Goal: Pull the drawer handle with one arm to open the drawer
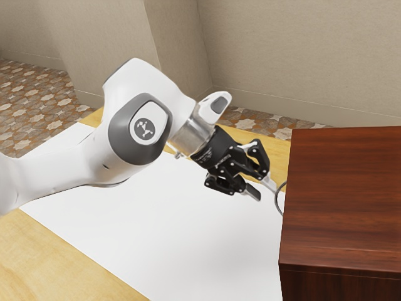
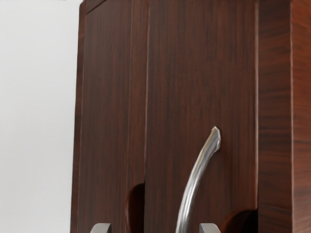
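Straddling the drawer handle (image 2: 195,179) with the gripper (image 1: 246,187) spread; I am aiming to clamp squarely, then pull straight back.

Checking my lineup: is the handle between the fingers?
Yes, the handle runs down between the two fingertips in the wrist view.

A curved silver metal handle (image 2: 199,177) bows out from the dark red-brown wooden drawer front (image 2: 204,73) facing me.
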